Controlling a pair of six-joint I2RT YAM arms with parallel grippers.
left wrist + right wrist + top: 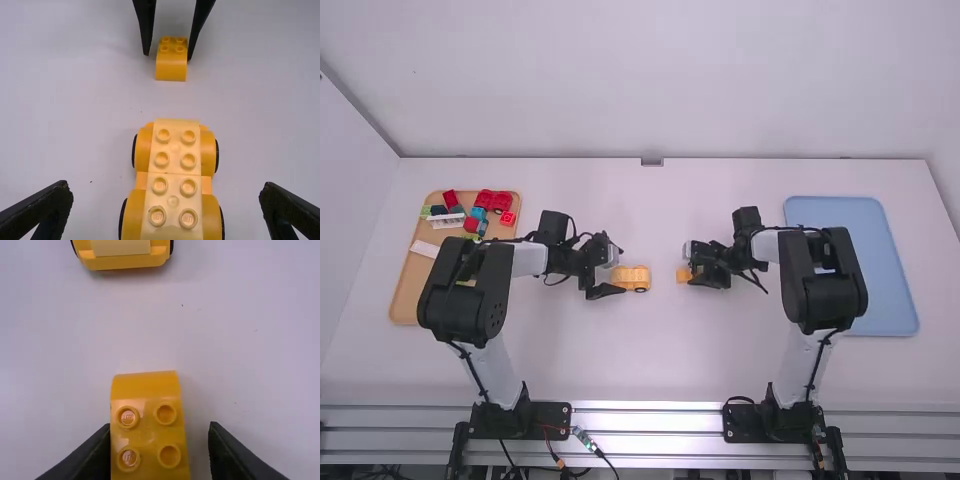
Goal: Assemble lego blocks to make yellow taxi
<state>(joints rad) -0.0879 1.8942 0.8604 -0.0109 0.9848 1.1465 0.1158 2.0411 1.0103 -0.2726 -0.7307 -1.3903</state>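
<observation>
Block (148, 432) — at right gripper (690, 267), between 2 parted fingers

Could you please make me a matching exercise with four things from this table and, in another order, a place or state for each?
1. Wheeled yellow car
2. Small yellow block
3. Blue tray
4. Wooden tray

A. At the table's right side
B. Holds red pieces
C. Shows black tyres
D. Between the right tool's open fingers

Pairs: 1-C, 2-D, 3-A, 4-B
</observation>
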